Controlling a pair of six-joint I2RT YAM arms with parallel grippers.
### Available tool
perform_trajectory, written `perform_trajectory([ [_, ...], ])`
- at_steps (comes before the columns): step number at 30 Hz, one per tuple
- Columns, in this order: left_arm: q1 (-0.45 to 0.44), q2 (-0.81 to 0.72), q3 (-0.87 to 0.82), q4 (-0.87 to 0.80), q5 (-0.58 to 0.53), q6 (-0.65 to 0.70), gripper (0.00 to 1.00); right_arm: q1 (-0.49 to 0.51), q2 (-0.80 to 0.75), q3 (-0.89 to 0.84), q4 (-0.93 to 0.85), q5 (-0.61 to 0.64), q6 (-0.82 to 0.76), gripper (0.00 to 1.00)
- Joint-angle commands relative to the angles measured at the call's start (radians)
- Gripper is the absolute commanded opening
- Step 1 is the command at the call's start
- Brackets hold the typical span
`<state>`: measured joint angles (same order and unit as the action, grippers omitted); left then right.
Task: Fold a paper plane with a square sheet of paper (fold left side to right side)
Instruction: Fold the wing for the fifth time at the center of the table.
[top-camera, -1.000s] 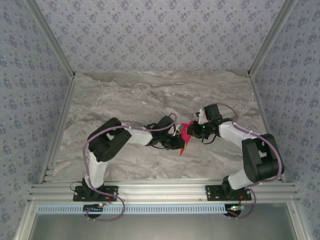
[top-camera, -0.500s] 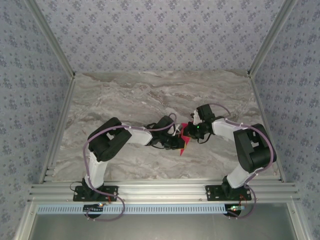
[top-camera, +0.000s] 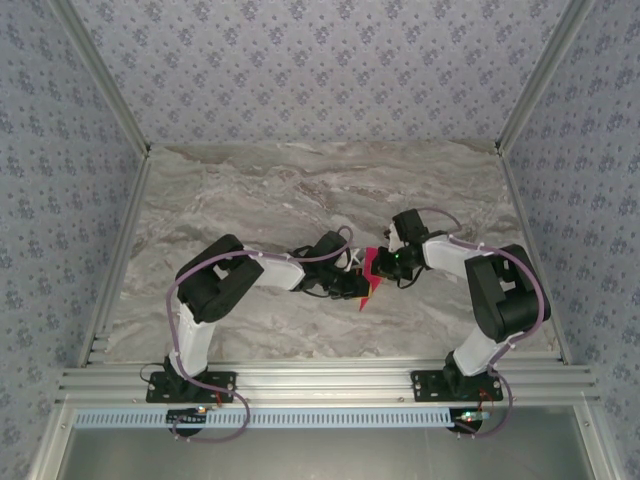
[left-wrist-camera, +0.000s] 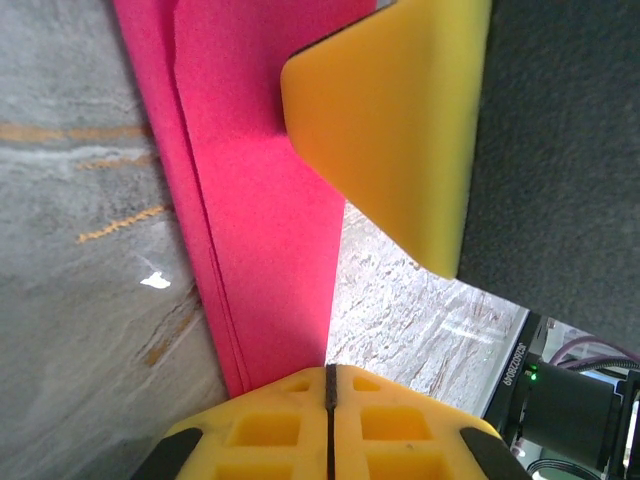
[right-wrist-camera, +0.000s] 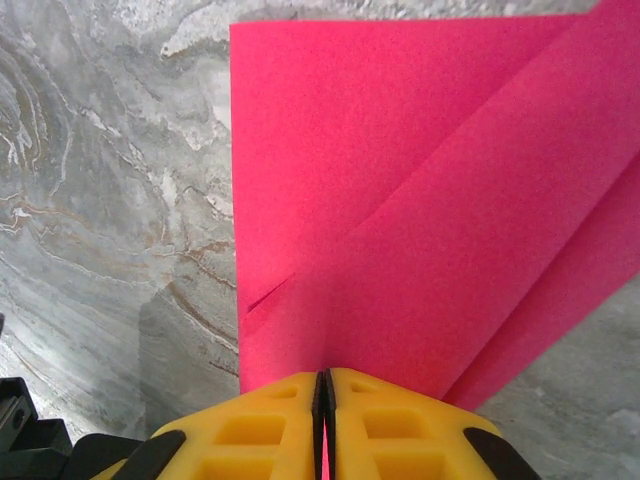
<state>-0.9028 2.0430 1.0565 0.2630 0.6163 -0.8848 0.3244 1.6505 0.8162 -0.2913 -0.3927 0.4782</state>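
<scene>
The square sheet of paper (top-camera: 370, 268), magenta-pink and folded into layers, stands off the table between my two grippers at mid-table. My left gripper (top-camera: 357, 286) is at its left side. In the left wrist view its jaws (left-wrist-camera: 329, 372) are shut, with the paper (left-wrist-camera: 265, 200) running down into them, its right edge at the seam. My right gripper (top-camera: 386, 262) is at the paper's right side. In the right wrist view it is shut (right-wrist-camera: 323, 378) on the creased paper (right-wrist-camera: 400, 200), and pink shows in the seam. A right finger (left-wrist-camera: 395, 120) presses the paper.
Grey marble tabletop (top-camera: 300, 190) stretches behind and to both sides of the grippers. Aluminium frame rails (top-camera: 320, 380) run along the near edge, and patterned walls close the back and sides. The right arm's elbow (top-camera: 500, 295) is folded close by.
The right arm has folded in, its elbow swinging left and its wrist shifting slightly toward the paper. The left arm and the paper have hardly moved. Both grippers stay shut.
</scene>
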Motion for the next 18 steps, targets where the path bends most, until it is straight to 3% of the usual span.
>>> perform_trajectory([
  [1,-0.036,0.107,-0.021,-0.056,-0.033,0.000,0.06,-0.025,-0.011,-0.007,-0.008,0.016,-0.019,0.13],
  [9,-0.036,0.124,-0.008,-0.096,-0.036,-0.003,0.05,-0.075,-0.019,-0.068,0.087,-0.042,-0.040,0.13],
  [18,-0.036,0.141,0.003,-0.125,-0.039,-0.010,0.05,-0.133,-0.005,-0.051,0.066,-0.025,-0.079,0.13],
])
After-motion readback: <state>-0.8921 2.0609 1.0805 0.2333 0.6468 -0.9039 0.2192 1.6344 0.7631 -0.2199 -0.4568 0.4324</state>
